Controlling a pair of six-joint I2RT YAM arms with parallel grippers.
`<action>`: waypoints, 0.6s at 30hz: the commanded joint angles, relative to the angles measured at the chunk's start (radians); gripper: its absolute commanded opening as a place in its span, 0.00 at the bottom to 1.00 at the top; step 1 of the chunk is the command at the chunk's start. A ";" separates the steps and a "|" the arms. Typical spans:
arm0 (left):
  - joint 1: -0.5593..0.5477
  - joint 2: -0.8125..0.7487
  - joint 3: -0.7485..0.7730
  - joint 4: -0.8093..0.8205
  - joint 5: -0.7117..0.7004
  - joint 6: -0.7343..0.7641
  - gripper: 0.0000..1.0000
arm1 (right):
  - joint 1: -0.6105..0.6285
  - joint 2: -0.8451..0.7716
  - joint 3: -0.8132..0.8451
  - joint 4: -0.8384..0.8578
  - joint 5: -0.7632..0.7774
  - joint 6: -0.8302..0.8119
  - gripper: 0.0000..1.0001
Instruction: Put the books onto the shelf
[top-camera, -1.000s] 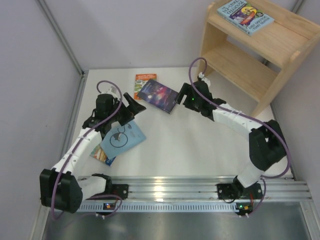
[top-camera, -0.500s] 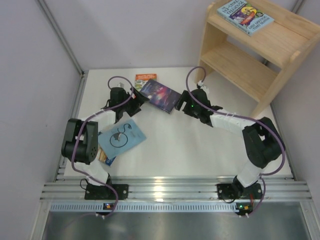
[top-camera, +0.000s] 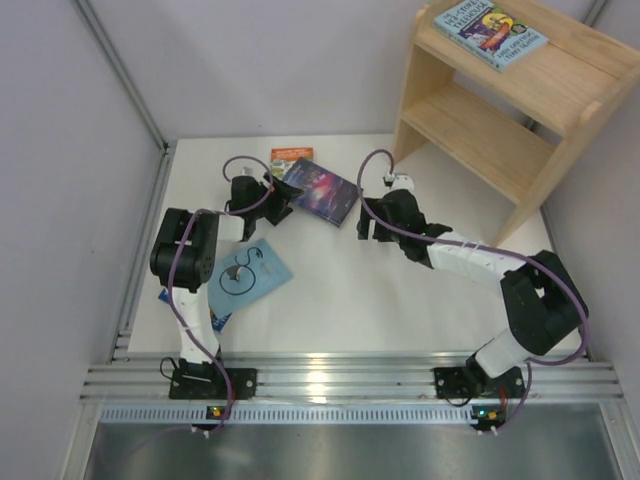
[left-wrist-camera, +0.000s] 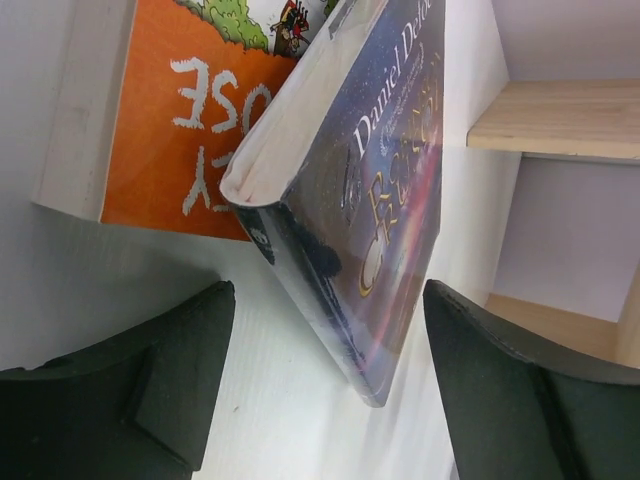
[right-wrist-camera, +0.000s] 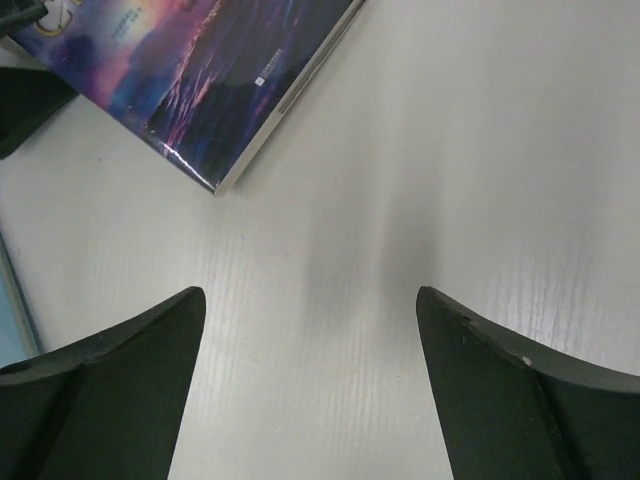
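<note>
The dark purple galaxy book (top-camera: 322, 190) lies at the back of the table, its far corner propped on the orange book (top-camera: 290, 156). My left gripper (top-camera: 281, 205) is open, and the purple book's (left-wrist-camera: 390, 180) near corner hangs between its fingers with a gap on each side. My right gripper (top-camera: 364, 217) is open just right of that book, with only bare table between its fingers (right-wrist-camera: 120, 370). A light-blue book (top-camera: 248, 270) lies near the left arm on top of a colourful blue one (top-camera: 207, 317). The wooden shelf (top-camera: 480, 130) stands at the back right with one colourful book (top-camera: 490, 32) on its top tier.
White walls close in the table (top-camera: 380, 290) at the left and back. The shelf's lower tier (left-wrist-camera: 560, 118) shows beyond the purple book in the left wrist view. The left gripper's dark finger (right-wrist-camera: 30, 100) shows beside the book (right-wrist-camera: 200, 70) in the right wrist view.
The left arm has folded up and swung its gripper right to the purple book's left corner. The right gripper has shifted slightly nearer, staying beside the book's right edge.
</note>
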 joint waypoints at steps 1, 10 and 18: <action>0.005 0.031 0.035 0.124 0.019 -0.040 0.80 | 0.063 -0.011 -0.011 0.076 0.004 -0.174 0.86; 0.005 0.007 0.036 0.103 0.057 -0.055 0.26 | 0.284 0.078 0.075 0.104 0.234 -0.595 0.98; -0.001 -0.081 0.012 0.075 0.160 -0.122 0.00 | 0.359 0.173 0.089 0.281 0.393 -0.929 0.99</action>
